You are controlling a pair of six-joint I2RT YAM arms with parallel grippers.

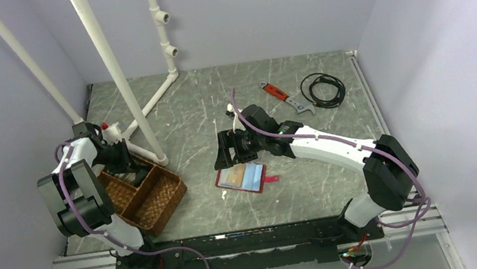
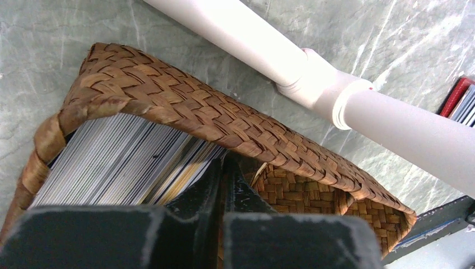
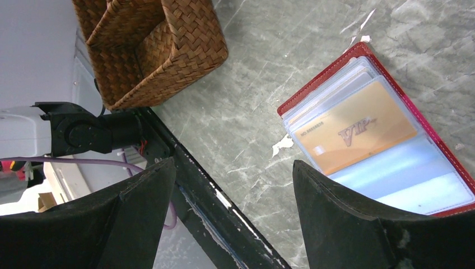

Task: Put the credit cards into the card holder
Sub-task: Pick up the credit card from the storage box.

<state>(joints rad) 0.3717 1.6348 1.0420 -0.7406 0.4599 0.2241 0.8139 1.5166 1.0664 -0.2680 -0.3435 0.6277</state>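
Observation:
The red card holder (image 1: 245, 177) lies open on the table, a gold-brown credit card (image 3: 353, 131) and a light blue one (image 3: 403, 179) in its clear sleeves. My right gripper (image 1: 230, 148) hovers just behind its left end, open and empty (image 3: 232, 168). A stack of credit cards (image 2: 112, 162) stands on edge in the wicker tray (image 2: 185, 101). My left gripper (image 2: 226, 162) reaches into that tray (image 1: 154, 201) at the stack's right end. Its fingers are shut with only a thin slit between them. Whether a card sits in the slit does not show.
A white pipe frame (image 1: 125, 87) stands right behind the tray and passes close over its rim (image 2: 313, 84). A red-handled wrench (image 1: 284, 97) and a coiled black cable (image 1: 322, 88) lie at the back right. The dark front rail (image 3: 213, 196) runs in front of the right gripper.

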